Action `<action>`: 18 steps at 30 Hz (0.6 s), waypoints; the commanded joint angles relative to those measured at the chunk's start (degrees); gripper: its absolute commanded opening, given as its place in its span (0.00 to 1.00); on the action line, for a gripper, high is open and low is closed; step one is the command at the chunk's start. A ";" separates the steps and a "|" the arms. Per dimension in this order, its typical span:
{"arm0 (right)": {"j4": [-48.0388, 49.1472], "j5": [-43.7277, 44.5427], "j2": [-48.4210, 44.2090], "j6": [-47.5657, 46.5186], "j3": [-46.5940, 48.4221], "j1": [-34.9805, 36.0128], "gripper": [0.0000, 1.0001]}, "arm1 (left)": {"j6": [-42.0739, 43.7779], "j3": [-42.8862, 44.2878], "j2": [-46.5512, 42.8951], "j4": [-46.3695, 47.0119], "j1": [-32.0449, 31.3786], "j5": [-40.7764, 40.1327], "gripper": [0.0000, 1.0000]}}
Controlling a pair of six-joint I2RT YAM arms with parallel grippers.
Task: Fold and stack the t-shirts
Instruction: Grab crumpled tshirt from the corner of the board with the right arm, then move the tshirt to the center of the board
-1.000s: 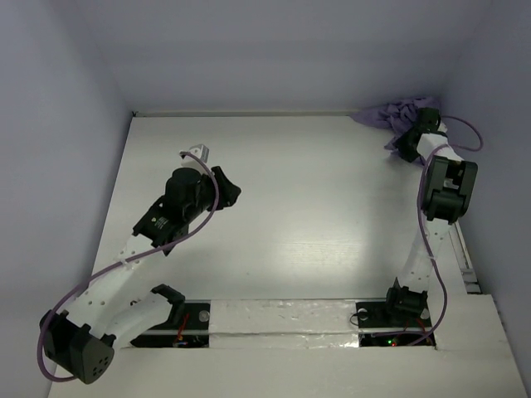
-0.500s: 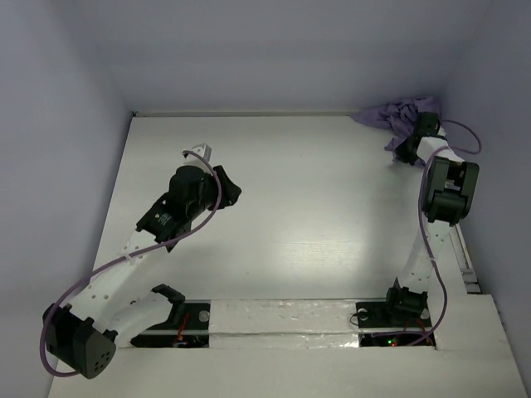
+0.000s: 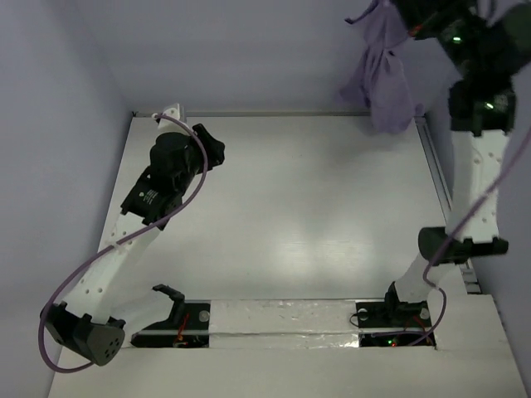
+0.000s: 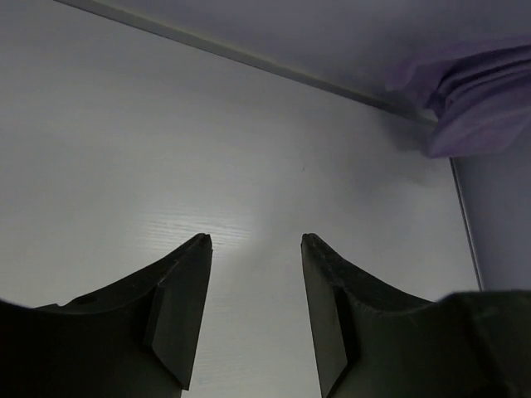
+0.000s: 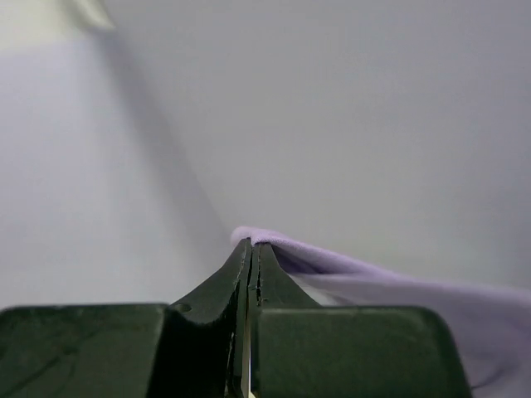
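From above, the right arm stands tall at the far right corner, and the lavender t-shirt (image 3: 383, 79) hangs from it in a bunched, drooping length. Its lower end reaches the far edge of the white surface (image 3: 315, 207); whether it touches there cannot be told. Only the right wrist camera shows the grip itself: the right tool (image 5: 251, 245) is pressed together on a thin fold of the cloth, which trails off to the right against the pale wall. The left wrist camera shows the left tool (image 4: 255, 240) spread over bare surface, with nothing between its fingers. The shirt's hanging end is at that view's upper right, well apart from the tool.
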 commanded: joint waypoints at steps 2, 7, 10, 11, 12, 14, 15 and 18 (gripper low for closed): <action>11.26 -8.66 -12.27 5.68 -0.71 -4.75 0.00 | -1.29 1.18 -3.51 -0.64 3.14 -2.24 0.48; 13.55 -10.07 -17.81 6.13 -10.64 -9.85 0.00 | -1.64 -1.09 -4.39 -2.57 5.87 1.36 0.55; 15.21 -11.21 -20.27 5.95 -23.86 -13.20 0.00 | -1.20 -6.00 -4.91 -3.10 5.87 5.49 0.59; 18.18 -13.04 -21.85 6.21 -28.46 -13.73 0.00 | -1.55 -7.33 -5.44 -3.45 5.87 6.46 0.60; 19.08 -13.50 -22.56 6.21 -33.03 -13.73 0.00 | -1.90 -8.74 -5.88 -3.71 5.87 6.73 0.60; 22.24 -13.58 -23.79 5.95 -46.13 -13.73 0.00 | -2.60 -12.87 -7.11 -3.28 5.87 7.52 0.64; 23.74 -14.20 -24.06 6.21 -49.91 -13.73 0.00 | -2.95 -14.10 -8.33 -2.84 5.87 7.87 0.67; 25.41 -11.75 -24.59 6.04 -62.23 -13.73 0.00 | -3.05 -17.53 -7.30 -1.52 5.87 9.19 0.71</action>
